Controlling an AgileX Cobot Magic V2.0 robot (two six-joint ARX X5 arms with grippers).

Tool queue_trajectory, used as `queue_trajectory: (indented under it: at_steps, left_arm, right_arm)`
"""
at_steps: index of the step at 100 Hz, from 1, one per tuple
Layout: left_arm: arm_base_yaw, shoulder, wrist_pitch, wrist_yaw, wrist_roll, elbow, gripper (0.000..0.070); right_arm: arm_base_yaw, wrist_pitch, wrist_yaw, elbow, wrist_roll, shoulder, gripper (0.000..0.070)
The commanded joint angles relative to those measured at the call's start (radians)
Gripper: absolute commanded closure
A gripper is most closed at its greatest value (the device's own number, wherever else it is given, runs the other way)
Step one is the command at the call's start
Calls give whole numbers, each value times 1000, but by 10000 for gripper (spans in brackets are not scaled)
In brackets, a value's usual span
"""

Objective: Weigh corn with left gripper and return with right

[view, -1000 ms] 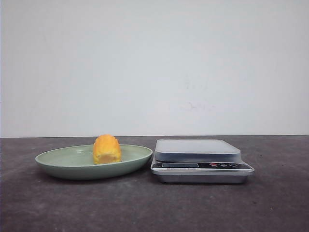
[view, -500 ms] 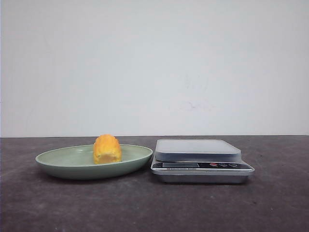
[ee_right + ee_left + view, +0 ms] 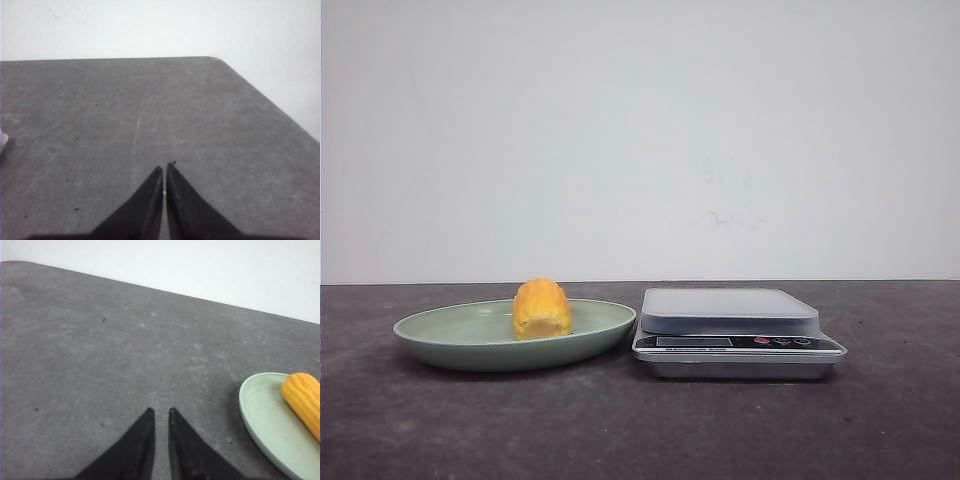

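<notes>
Only the right claw has moved: ribbed stubby corn (image 3: 541, 309) (yellow-orange) on smooth green plate (image 3: 450, 340), left claw (image 3: 160, 413) and right claw (image 3: 164, 167) clenched empty.

Left gripper (image 3: 160, 412): two black tapered fingers (image 3: 135, 447), tips close with a narrow gap between them, nothing held. It hangs above the worktop (image 3: 100, 350), tips not touching the surface as far as can be told. Wrist and arm outside the left wrist view.

Right gripper (image 3: 164, 167): black fingers (image 3: 187, 210) pressed almost together, only a hairline slit between the tips, nothing between them. It sits over bare worktop, tips pointing forward and down. The tips are clear of the surface.

Neither arm nor gripper shows in the front view. Both grippers empty, fingers symmetric, no visible tilt to either side.
</notes>
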Motion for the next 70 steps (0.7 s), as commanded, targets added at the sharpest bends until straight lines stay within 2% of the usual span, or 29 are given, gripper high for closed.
queue_trajectory:
  at_steps: [1, 25, 70]
  left_arm:
    - [2, -1, 2, 2, 13, -18, 693]
    - [2, -1, 2, 2, 13, -18, 693]
    - [2, -1, 2, 2, 13, -18, 693]
  right_arm:
    - [-7, 21, -21, -22, 8, -2, 694]
    - [-8, 65, -130, -72, -4, -2, 694]
    - [-8, 68, -130, -72, -3, -2, 694]
